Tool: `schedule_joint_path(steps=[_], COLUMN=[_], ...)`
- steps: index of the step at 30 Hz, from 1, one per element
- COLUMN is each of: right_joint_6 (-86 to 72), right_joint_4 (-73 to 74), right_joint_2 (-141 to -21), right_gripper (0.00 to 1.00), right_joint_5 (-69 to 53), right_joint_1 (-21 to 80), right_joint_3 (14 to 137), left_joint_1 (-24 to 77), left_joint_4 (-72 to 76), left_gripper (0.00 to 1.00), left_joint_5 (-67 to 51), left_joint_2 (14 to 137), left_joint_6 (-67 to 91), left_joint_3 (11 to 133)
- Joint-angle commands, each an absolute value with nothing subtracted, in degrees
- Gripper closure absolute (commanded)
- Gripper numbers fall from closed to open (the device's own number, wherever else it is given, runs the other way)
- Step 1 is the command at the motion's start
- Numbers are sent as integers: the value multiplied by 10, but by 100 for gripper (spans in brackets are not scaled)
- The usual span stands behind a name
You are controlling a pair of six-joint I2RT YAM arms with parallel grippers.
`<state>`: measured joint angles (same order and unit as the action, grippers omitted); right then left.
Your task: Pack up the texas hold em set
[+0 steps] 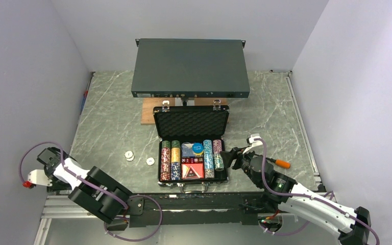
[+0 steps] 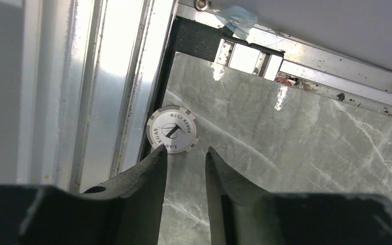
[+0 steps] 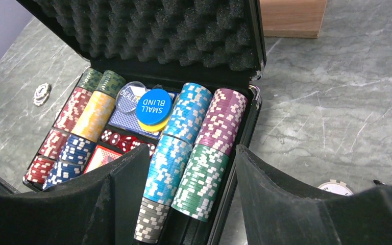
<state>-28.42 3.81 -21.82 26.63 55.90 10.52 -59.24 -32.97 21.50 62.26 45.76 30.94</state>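
The texas hold em set is a black case (image 1: 191,153) lying open mid-table, its foam-lined lid (image 3: 148,30) standing up. Inside are rows of coloured chips (image 3: 186,132), red dice (image 3: 120,140), card decks and a blue "SMALL BLIND" disc (image 3: 153,106). My right gripper (image 3: 193,148) hangs open over the case's right side, its jaws either side of the blue and green chip rows, holding nothing. My left gripper (image 2: 185,149) is open at the table's left edge, with a white poker chip (image 2: 172,129) lying just beyond its tips and the left fingertip over the chip's rim.
Three white chips (image 1: 129,155) (image 1: 150,161) lie left of the case, and another (image 3: 335,188) lies to its right. An orange-handled screwdriver (image 1: 280,163) sits by the right arm. A large dark grey box (image 1: 190,68) and a wooden board (image 1: 148,109) stand behind. An aluminium rail (image 2: 107,87) borders the table.
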Motion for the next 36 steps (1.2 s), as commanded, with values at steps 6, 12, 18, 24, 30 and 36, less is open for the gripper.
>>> schedule_joint_path(steps=[6, 12, 18, 24, 30, 36], right_joint_6=[-276, -276, -275, -275, -275, -274], right_joint_4=[15, 16, 17, 14, 11, 11], right_joint_2=[-219, -214, -211, -222, -224, -226], right_gripper=[35, 35, 35, 35, 35, 35], right_joint_5=[263, 263, 263, 263, 263, 262], right_joint_1=[560, 560, 560, 560, 560, 560], right_joint_3=[112, 111, 110, 112, 112, 112], left_joint_1=[-595, -596, -604, -603, -595, -539], left_joint_4=[-332, -365, -377, -369, -409, -398], left_gripper=[83, 87, 90, 96, 100, 100], left_joint_5=[302, 311, 302, 303, 360, 364], left_joint_2=[605, 663, 740, 752, 776, 784], left_joint_6=[462, 473, 456, 423, 433, 408], left_joint_3=[313, 349, 385, 396, 428, 435])
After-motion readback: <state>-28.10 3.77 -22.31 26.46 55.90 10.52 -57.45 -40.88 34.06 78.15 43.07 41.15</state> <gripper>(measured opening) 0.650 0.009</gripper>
